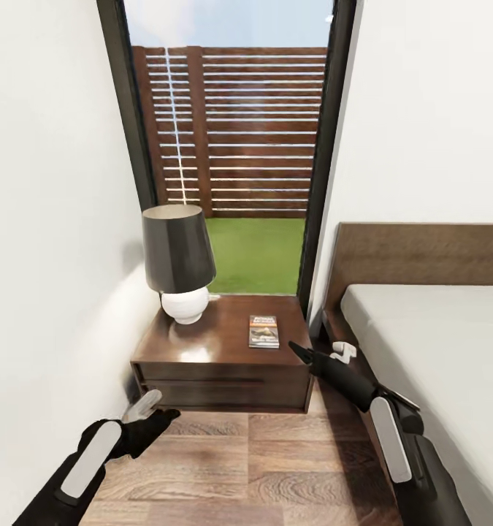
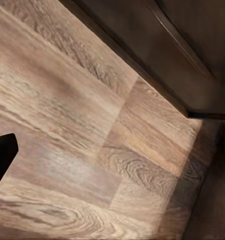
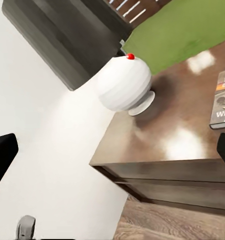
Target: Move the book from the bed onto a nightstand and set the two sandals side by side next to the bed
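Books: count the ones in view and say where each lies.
1. The small dark paperback book lies flat on the dark brown wooden nightstand, right of the white-based lamp. Others may be hidden.

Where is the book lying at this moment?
In the head view, the book lies flat on the nightstand, right of the lamp and near the top's right edge, just beyond the open right end effector.

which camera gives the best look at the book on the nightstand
The head view: the book lies whole and flat on the nightstand, right of the lamp. The right wrist view catches part of its cover at the picture's edge.
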